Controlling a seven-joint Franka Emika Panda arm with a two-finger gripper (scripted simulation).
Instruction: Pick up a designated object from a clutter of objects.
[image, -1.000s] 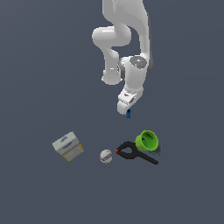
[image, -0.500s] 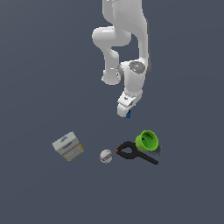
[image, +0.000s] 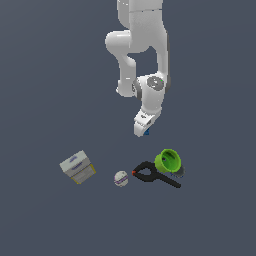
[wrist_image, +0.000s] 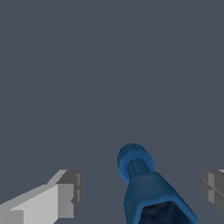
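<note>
The tiny blue peg (image: 147, 132) lies on the dark floor, apart from the other clutter, right under my gripper (image: 142, 128). In the wrist view the blue peg (wrist_image: 142, 183) shows large, its knobbed end pointing away, lying between my two fingertips. My gripper (wrist_image: 140, 188) is open: one grey fingertip (wrist_image: 68, 192) and the other (wrist_image: 213, 184) stand on either side of the peg, with a gap to each. The rest of the clutter lies nearer the camera in the exterior view.
A bright green cup (image: 168, 161) lies on its side beside a black looped tool with a red tip (image: 152, 175). A small white ball (image: 121, 178) sits to the exterior view's left of the tool. A grey-white box with a yellow edge (image: 77, 167) lies farther left.
The wrist has come down a little toward the blue peg. The peg and the other objects have not moved.
</note>
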